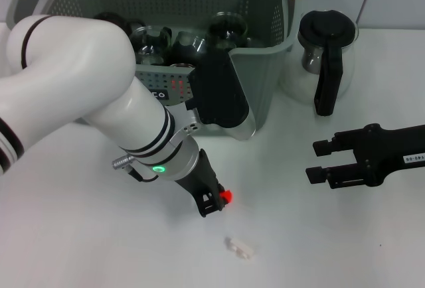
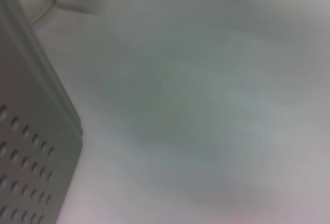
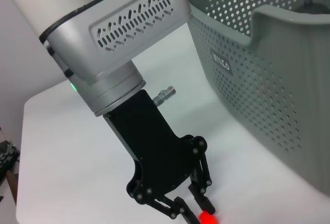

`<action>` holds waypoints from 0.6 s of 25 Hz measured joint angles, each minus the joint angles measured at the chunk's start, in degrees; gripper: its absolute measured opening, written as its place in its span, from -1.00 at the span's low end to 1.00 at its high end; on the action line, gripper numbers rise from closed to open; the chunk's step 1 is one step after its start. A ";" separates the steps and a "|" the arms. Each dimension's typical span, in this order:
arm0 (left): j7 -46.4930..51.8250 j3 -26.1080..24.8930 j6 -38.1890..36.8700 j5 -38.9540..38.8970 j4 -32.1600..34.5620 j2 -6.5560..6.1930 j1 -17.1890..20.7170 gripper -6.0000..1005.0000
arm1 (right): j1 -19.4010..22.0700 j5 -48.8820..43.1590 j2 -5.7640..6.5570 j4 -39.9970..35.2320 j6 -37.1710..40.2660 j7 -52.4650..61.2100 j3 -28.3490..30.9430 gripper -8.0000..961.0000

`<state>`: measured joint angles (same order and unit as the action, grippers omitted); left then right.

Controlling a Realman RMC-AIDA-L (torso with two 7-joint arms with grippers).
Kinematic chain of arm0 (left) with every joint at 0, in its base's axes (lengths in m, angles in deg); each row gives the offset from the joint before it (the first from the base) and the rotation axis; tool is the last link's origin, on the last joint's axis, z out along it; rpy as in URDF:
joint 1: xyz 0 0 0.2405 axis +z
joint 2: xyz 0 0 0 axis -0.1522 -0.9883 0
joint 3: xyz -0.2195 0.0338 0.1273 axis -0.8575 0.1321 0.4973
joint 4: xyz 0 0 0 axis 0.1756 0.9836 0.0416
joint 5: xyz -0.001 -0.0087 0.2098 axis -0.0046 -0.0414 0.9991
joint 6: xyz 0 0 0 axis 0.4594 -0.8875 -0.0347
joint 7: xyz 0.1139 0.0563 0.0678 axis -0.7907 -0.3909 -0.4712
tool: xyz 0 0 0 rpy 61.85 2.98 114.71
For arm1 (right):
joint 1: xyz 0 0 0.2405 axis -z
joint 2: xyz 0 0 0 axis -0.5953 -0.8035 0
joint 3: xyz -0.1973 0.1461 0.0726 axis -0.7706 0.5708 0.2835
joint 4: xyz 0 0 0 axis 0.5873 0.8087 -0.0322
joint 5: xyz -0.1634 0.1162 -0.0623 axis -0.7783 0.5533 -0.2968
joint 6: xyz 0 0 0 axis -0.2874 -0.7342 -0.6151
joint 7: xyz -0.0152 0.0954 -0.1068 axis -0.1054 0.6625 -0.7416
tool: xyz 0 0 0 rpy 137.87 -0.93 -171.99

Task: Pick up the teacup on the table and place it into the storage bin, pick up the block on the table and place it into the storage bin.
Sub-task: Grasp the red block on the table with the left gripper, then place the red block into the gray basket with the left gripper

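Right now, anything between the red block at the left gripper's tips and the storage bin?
Nothing visible between them. The red block, at the left gripper's tips, only has the storage bin's near wall to clear. Glass pitcher and right gripper sit off to the right.

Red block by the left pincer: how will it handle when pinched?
Block looks tiny and solid: probably light, stiff. So small at the left pincer, an off-centre pinch may pop it out. On the smooth table, a nudge likely slides it. Right pincer idles, open.
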<state>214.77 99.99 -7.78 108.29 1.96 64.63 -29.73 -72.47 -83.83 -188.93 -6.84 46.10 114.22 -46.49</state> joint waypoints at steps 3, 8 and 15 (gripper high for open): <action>0.36 0.05 -0.09 -0.02 0.00 0.00 -0.13 -0.48 | 0.00 0.00 0.00 0.04 0.00 0.01 0.00 0.46; 1.11 0.07 -0.15 -0.04 0.07 0.00 -0.32 -0.70 | 0.00 0.00 0.00 0.14 0.00 0.03 -0.08 0.46; 1.40 0.01 -0.76 -0.04 0.07 0.00 -0.44 -0.75 | 0.02 0.00 0.00 0.25 0.00 0.04 -0.13 0.46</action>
<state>216.18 100.00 -8.54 108.25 2.03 64.63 -30.18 -72.46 -83.82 -188.93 -6.59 46.10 114.25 -46.62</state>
